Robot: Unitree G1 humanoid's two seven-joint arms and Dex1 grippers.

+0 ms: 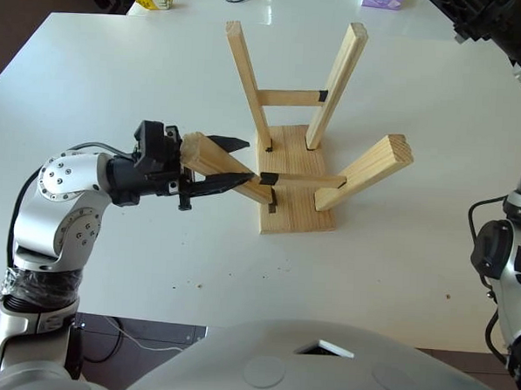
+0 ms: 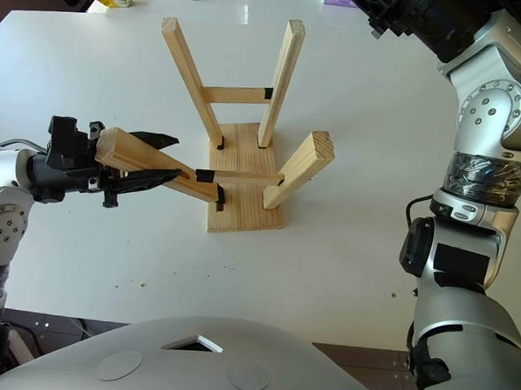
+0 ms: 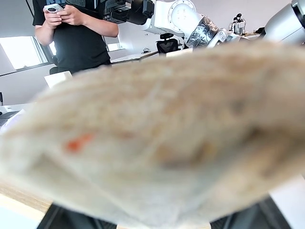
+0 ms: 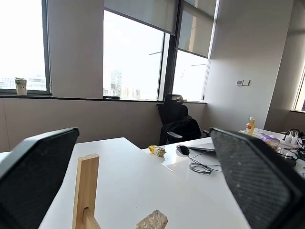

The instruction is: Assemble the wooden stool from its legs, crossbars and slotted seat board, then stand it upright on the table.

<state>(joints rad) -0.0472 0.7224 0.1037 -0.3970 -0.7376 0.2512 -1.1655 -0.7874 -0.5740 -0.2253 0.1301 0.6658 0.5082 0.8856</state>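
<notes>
Assembly is, by my reading, at the second leg pair. From the head, the left pincer point(image 1: 247, 161) is clamped across the held leg point(image 1: 208, 160) near its free end, and the leg slants up off the table point(image 1: 119, 65). Just past the pincer's tips the leg's foot meets the board point(image 1: 299, 216), which lies flat. From there the near bar point(image 1: 307, 178) runs on, away from the pincer, to the splayed leg point(image 1: 367, 172), which leans outward on the side of the board farthest from the pincer. Farther out and back from the pincer, the far legs point(image 1: 247, 81) stand upright in the board, joined by the far bar point(image 1: 287, 98). From the left wrist, the held leg point(image 3: 157, 129) sits right against the camera as a blurred wooden mass, so the grip cannot be read there. From the right wrist, the right pincer point(image 4: 143, 143) is spread wide with nothing between its fingers, high above the stool and well apart from it; a leg top point(image 4: 86, 191) shows below and ahead of it. The next move, I judge, calls for tipping the held leg up to match the far legs and pressing its foot into its slot, with the right pincer brought down to square the splayed leg. Forcing one side alone risks popping the near bar loose.
</notes>
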